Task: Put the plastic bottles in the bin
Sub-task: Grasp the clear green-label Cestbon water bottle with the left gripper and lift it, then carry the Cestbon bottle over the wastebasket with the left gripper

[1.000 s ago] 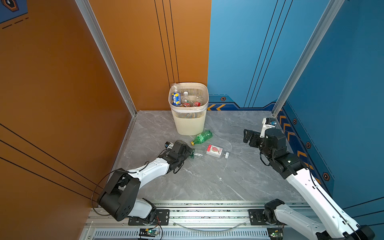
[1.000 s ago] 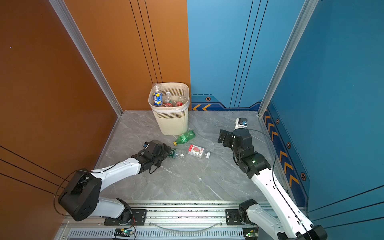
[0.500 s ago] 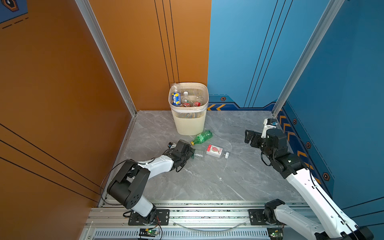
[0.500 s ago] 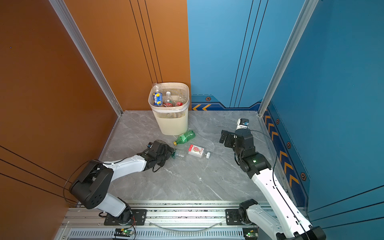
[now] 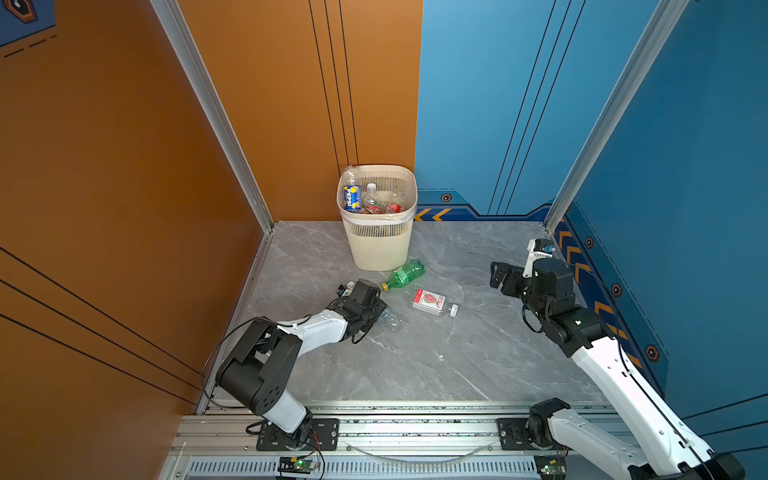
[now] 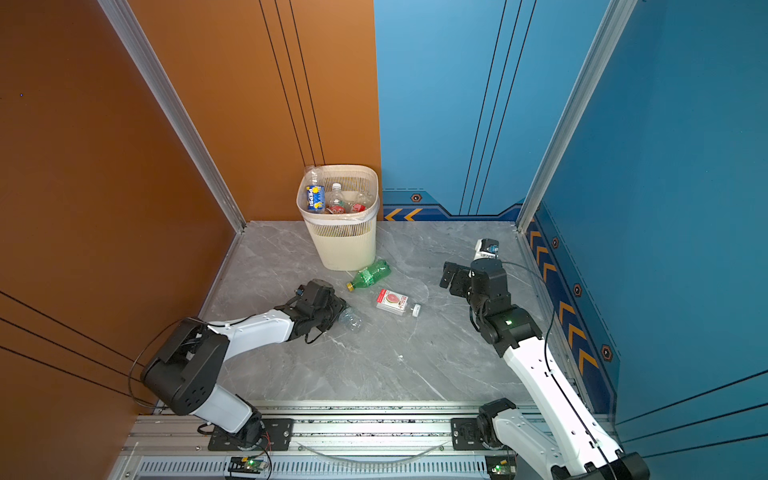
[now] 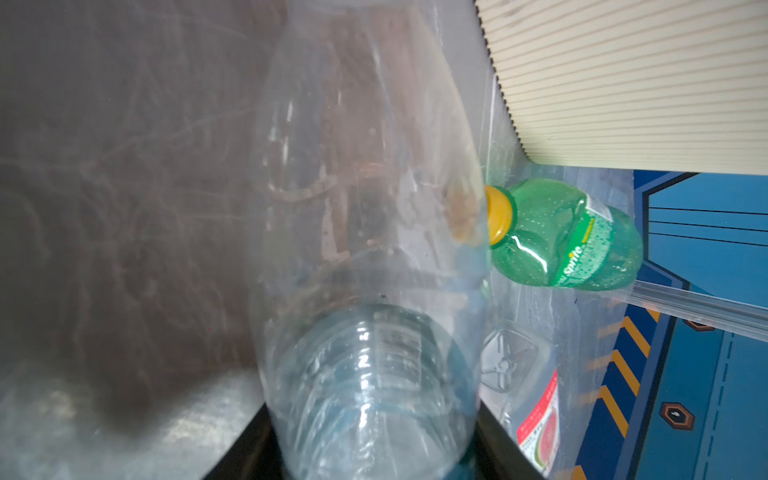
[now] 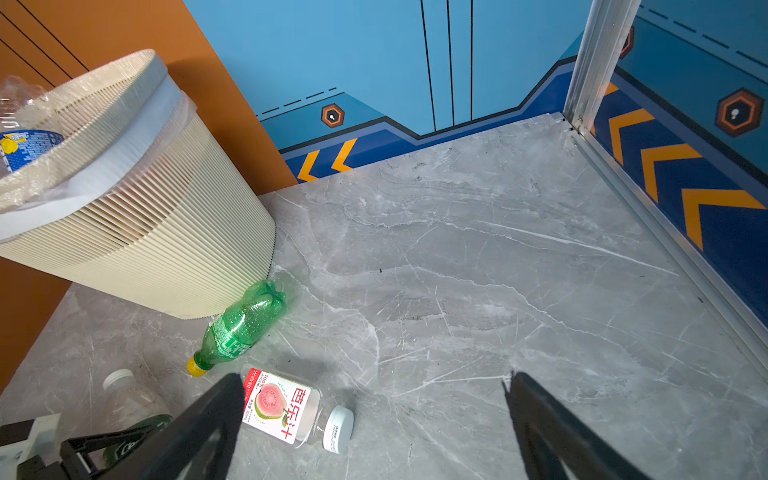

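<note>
Grey marble table (image 5: 436,353) carries the left gripper (image 5: 379,312), pinching a clear bottle (image 5: 390,321); a green bottle (image 5: 406,273) lies just beyond it. The right gripper (image 5: 501,277) hangs spread wide.

"Sprite" on green bottle (image 7: 565,237), "PEPSI" on blue-labelled bottle (image 6: 315,198), "芭乐汁" on juice bottle (image 8: 282,409)

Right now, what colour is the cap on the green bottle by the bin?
Yellow; the cap of the green bottle shows best in the left wrist view.
</note>
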Action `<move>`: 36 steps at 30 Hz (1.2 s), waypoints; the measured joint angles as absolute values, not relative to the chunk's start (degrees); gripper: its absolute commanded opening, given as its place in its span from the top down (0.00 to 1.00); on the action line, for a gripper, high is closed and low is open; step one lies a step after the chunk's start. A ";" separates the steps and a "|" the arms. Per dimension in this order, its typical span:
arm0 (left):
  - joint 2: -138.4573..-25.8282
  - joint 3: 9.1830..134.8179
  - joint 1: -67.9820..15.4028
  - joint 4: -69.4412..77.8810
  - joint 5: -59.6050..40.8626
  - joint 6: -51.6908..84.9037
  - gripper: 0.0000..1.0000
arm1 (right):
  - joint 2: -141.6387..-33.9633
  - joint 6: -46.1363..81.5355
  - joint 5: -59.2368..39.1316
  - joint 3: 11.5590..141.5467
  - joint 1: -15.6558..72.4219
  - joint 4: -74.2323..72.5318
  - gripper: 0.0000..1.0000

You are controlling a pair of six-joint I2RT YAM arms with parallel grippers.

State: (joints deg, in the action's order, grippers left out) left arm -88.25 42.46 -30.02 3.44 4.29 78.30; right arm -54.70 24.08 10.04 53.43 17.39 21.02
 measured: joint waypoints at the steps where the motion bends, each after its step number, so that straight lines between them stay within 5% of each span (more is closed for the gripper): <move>1: -86.74 42.30 -30.02 2.81 4.32 77.95 0.46 | -54.65 24.12 10.02 53.28 17.32 21.02 0.01; 18: -55.37 51.46 -25.34 -25.30 8.16 53.63 0.43 | -52.38 27.31 5.02 52.80 17.69 20.91 0.01; 26: -58.26 69.38 -23.11 -31.81 4.01 38.76 0.43 | -52.80 26.83 -0.25 53.34 25.34 18.48 0.00; 36: -78.22 95.26 -22.41 -33.21 -1.65 29.80 0.43 | -54.02 25.78 0.36 55.57 30.89 18.44 0.01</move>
